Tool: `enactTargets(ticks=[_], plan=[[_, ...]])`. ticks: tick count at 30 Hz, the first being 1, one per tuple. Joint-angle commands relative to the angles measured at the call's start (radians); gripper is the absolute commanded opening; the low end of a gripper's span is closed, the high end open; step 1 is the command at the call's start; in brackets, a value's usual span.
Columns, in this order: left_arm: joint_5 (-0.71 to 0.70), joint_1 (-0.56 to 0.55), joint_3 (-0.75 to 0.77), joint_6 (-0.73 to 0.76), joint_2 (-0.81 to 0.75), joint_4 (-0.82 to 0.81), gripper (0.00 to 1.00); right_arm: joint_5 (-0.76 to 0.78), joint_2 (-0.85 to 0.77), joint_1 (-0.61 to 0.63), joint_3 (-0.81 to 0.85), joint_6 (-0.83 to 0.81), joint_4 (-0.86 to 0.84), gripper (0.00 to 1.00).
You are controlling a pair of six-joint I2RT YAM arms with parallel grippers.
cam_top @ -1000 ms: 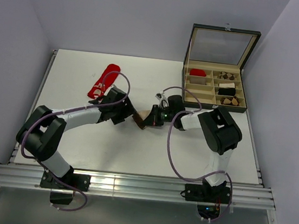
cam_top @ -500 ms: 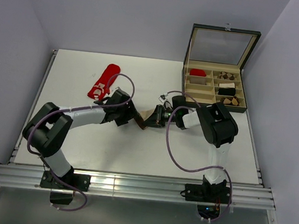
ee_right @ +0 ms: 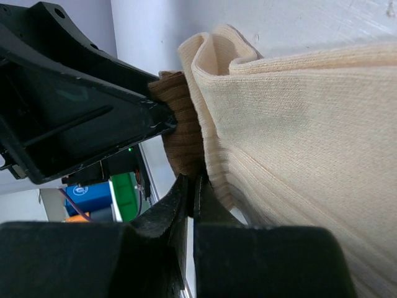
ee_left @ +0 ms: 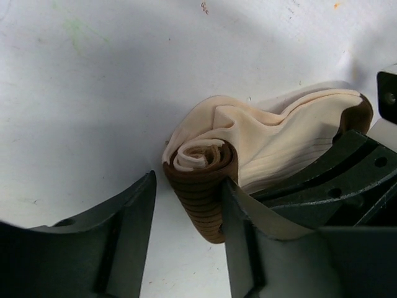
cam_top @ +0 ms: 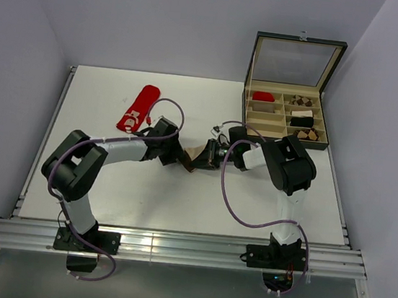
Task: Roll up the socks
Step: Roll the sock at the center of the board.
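I see cream sock [ee_left: 267,139] mid surface [cam_top: 178,197], cuff rolled | left hand [ee_left: 186,186] half open astride roll | right hand [ee_right: 191,186] closed at sock's rolled end | red sock [cam_top: 137,107] flat, well apart

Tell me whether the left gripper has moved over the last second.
Yes. Seen from above, the left gripper has slid right, away from the red sock and up to the cream sock.

Cream sock [ee_left: 273,133] is soft ribbed knit; table [ee_left: 93,93] seemingly smooth matt.

1 red sock [cam_top: 137,106], 1 cream sock [ee_left: 267,139], 1 box [cam_top: 264,118].
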State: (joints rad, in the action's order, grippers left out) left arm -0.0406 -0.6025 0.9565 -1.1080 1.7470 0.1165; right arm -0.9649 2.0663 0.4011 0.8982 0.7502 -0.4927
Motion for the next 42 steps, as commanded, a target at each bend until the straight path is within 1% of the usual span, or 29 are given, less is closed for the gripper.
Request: enactTargets(ticks=[1,2,4,8,9,10,11,12,13,15,18,19,22,23,25,26,29,30,32,33,36,42], plan=[[-0.012,-0.005,0.033,0.023,0.045,0.077,0.48,0.112,0.035,-0.002,-0.016,-0.057,0.126,0.00],[-0.010,-0.005,0.036,0.025,0.055,0.083,0.43,0.120,0.031,-0.002,-0.015,-0.061,0.137,0.00],[-0.007,-0.005,0.042,0.033,0.065,0.091,0.38,0.129,0.020,-0.002,-0.013,-0.071,0.147,0.00],[0.002,-0.005,0.054,0.048,0.091,0.109,0.32,0.153,-0.009,-0.002,-0.022,-0.095,0.160,0.00],[0.004,-0.005,0.057,0.051,0.092,0.114,0.31,0.163,-0.020,-0.001,-0.027,-0.100,0.157,0.01],[0.004,-0.005,0.059,0.059,0.095,0.117,0.28,0.172,-0.044,-0.001,-0.033,-0.112,0.152,0.04],[0.004,-0.005,0.062,0.062,0.098,0.123,0.24,0.184,-0.060,-0.001,-0.042,-0.121,0.157,0.10],[0.004,-0.005,0.070,0.068,0.101,0.129,0.22,0.215,-0.078,0.004,-0.047,-0.133,0.161,0.12],[0.004,-0.005,0.079,0.086,0.105,0.141,0.21,0.233,-0.116,0.007,-0.051,-0.162,0.167,0.17],[0.002,-0.005,0.109,0.103,0.126,0.178,0.17,0.279,-0.161,0.016,-0.065,-0.193,0.184,0.24],[0.008,-0.005,0.137,0.131,0.141,0.205,0.16,0.386,-0.247,0.047,-0.081,-0.261,0.221,0.36],[0.008,-0.005,0.142,0.143,0.141,0.212,0.16,0.452,-0.289,0.064,-0.087,-0.293,0.226,0.41],[0.010,-0.005,0.169,0.171,0.152,0.244,0.16,0.561,-0.368,0.096,-0.110,-0.337,0.241,0.47],[0.010,-0.005,0.183,0.177,0.157,0.250,0.15,0.634,-0.386,0.119,-0.117,-0.347,0.252,0.48],[0.008,-0.005,0.192,0.191,0.160,0.265,0.15,0.707,-0.437,0.145,-0.123,-0.376,0.255,0.50],[0.010,-0.005,0.202,0.195,0.160,0.268,0.15,0.785,-0.454,0.172,-0.133,-0.387,0.252,0.51],[0.008,-0.005,0.217,0.208,0.158,0.282,0.15,0.888,-0.518,0.226,-0.150,-0.452,0.232,0.52],[0.008,-0.005,0.220,0.214,0.158,0.285,0.15,0.951,-0.531,0.267,-0.153,-0.469,0.226,0.53],[0.008,-0.005,0.231,0.218,0.160,0.291,0.15,1.014,-0.552,0.310,-0.157,-0.521,0.203,0.54],[0.011,-0.005,0.234,0.221,0.161,0.296,0.15,1.061,-0.557,0.352,-0.157,-0.537,0.194,0.55],[0.019,-0.005,0.243,0.221,0.166,0.296,0.15,1.110,-0.531,0.407,-0.137,-0.583,0.184,0.55],[0.027,-0.010,0.243,0.220,0.161,0.295,0.15,1.164,-0.453,0.476,-0.093,-0.647,0.169,0.55]])
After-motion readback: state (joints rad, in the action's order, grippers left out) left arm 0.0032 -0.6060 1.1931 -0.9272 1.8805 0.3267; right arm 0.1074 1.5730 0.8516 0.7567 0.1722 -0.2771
